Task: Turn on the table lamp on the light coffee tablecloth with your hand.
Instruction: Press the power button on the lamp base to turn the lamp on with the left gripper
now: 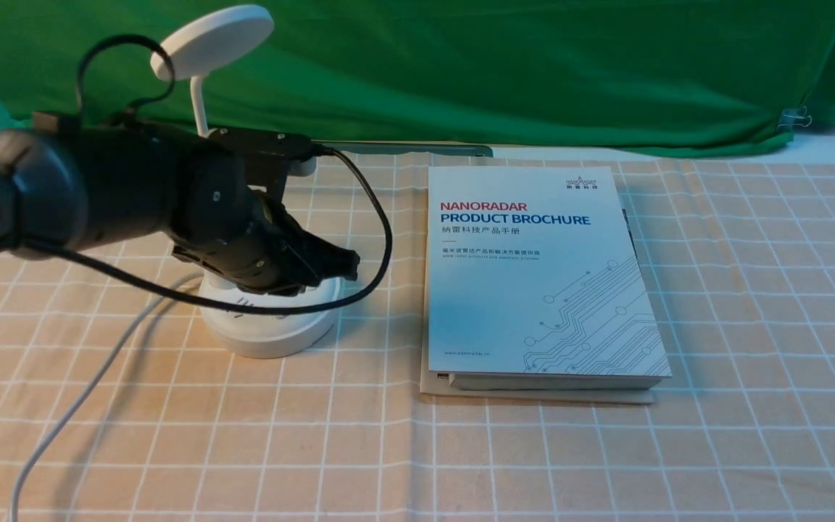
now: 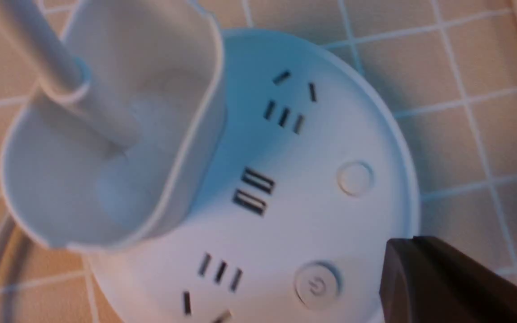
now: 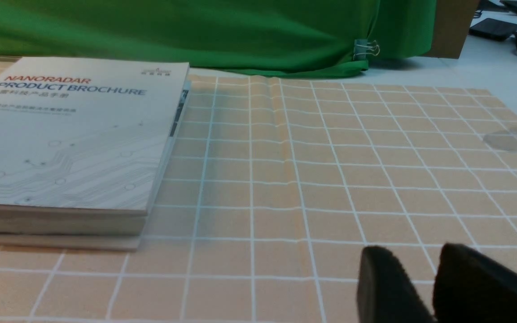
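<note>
Gridded light coffee tablecloth (image 1: 533,449): left gripper (image 1: 341,264), fingers together, over table lamp (image 1: 269,326) base, hiding pen cup; right gripper (image 3: 433,287) narrowly parted, cropped.

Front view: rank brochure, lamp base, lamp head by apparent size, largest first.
1. Brochure, clearly the largest.
2. Lamp base, though the left gripper covers part of it.
3. Lamp head, which sits farther back and tilted, so its rank against the base is unsure.

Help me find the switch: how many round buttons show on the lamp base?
2: a plain button by the base's rim, and a power-symbol button beside the left pincer.
</note>
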Controlling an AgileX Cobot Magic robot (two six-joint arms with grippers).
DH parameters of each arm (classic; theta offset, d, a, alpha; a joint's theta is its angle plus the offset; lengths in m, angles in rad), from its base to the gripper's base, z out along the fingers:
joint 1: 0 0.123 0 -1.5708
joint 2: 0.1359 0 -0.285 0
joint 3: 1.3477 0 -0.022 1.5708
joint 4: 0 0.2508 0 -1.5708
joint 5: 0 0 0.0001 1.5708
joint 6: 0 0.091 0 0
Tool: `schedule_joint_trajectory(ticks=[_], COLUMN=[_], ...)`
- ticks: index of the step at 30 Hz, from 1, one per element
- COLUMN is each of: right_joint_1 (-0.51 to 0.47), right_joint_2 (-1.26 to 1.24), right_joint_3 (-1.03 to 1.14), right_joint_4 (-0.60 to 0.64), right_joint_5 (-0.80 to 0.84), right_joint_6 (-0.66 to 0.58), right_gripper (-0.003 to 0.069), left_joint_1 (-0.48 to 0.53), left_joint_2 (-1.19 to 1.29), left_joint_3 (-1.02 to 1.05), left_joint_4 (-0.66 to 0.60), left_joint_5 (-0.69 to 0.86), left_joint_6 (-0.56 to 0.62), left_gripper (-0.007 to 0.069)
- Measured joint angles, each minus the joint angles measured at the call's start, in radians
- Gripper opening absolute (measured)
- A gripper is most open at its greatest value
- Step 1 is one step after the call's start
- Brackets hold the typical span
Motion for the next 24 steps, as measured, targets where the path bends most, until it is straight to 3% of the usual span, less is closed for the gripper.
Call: schedule_joint_trajectory(ticks=[12,24], right_joint_1=[0.0,0.0], right_joint_2=[0.0,0.0], right_joint_3=[0.0,0.0], right_joint_4=[0.0,0.0], right_joint_5=[0.0,0.0], right_joint_6=[0.0,0.0], right_gripper=[0.0239,0.0239], left_joint_1=[0.0,0.0], left_joint_2=[0.1,0.108], left_joint_3=[-0.048,-0.048], left_joint_4=[0.083,0.086], left_joint_5=[-0.087,-0.094], left_joint_6=[-0.087,-0.105], left_gripper=[-0.0005,-0.0005])
